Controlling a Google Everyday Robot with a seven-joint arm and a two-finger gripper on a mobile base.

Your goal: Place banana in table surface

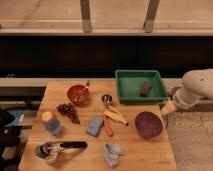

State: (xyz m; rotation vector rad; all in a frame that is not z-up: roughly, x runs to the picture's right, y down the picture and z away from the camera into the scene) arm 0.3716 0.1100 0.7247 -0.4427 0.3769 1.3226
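Note:
The banana (116, 115) is pale yellow with brown marks and lies on the wooden table surface (145, 150) near the middle, just left of the purple bowl (148, 124). A thin orange stick (108, 126) lies beside its left end. My gripper (168, 108) hangs at the table's right edge, right of the banana and above the purple bowl's right side, on the white arm (197, 89). It is apart from the banana.
A green tray (126, 95) at the back right holds a dark brown block (145, 89). Also on the table: orange bowl with spoon (78, 93), small metal cup (106, 99), grapes (68, 112), blue cup (52, 124), blue sponge (94, 126), blue cloth (112, 152), white mug with black-handled tool (50, 148).

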